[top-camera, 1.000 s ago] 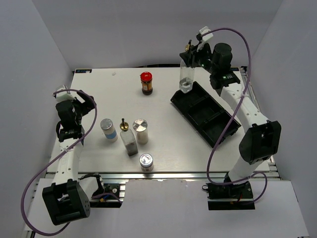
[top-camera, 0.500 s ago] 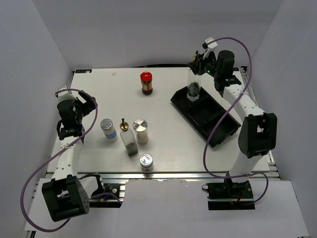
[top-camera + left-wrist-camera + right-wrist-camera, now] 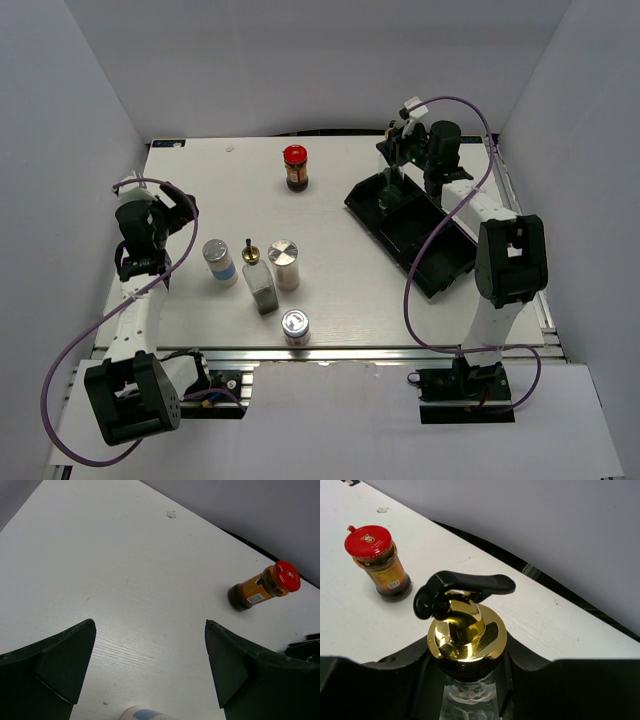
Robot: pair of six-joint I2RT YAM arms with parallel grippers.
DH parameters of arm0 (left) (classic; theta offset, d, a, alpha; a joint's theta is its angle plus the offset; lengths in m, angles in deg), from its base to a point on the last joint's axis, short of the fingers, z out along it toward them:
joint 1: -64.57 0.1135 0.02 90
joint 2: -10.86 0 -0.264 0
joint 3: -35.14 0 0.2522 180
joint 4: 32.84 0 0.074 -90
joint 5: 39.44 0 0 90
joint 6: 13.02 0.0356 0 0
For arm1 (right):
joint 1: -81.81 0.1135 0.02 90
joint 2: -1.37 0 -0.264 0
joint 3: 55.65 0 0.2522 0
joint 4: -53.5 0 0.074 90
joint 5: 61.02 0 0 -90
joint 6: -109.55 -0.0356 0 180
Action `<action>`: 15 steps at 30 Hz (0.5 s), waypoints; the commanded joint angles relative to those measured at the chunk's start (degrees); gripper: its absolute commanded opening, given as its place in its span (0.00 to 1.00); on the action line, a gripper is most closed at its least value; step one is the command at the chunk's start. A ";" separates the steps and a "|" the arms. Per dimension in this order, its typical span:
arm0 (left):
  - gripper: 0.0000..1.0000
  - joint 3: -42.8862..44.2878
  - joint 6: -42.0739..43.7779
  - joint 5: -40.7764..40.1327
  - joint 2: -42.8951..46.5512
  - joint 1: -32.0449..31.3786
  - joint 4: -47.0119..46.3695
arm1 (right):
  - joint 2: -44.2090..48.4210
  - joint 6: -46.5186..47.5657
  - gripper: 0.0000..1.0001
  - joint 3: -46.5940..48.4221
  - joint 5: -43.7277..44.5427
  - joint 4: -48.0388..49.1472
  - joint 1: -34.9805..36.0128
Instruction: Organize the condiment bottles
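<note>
My right gripper (image 3: 394,163) is shut on the neck of a clear glass bottle (image 3: 388,192), which stands in the far compartment of the black tray (image 3: 428,243). In the right wrist view the gold pourer (image 3: 467,635) rises between my fingers, gripper (image 3: 469,682). A red-lidded jar (image 3: 295,167) stands at the back centre, also in the wrist views (image 3: 379,562) (image 3: 262,586). A blue-labelled shaker (image 3: 219,261), a second glass bottle (image 3: 259,282) and a silver-lidded shaker (image 3: 285,263) stand together at left centre, with another shaker (image 3: 295,326) nearer. My left gripper (image 3: 170,210) (image 3: 150,652) hangs open left of them.
The tray lies at an angle on the right side of the white table (image 3: 200,180), its near compartments holding nothing. The table's back edge meets a grey wall. A small scrap (image 3: 171,514) lies far back on the table.
My right arm has lowered the glass bottle from above the tray's far end down into its far compartment. The left arm has hardly moved.
</note>
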 commanded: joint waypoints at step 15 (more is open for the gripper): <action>0.98 1.56 0.15 0.04 1.62 0.08 0.17 | 5.33 2.33 0.89 -3.23 6.48 10.33 -0.37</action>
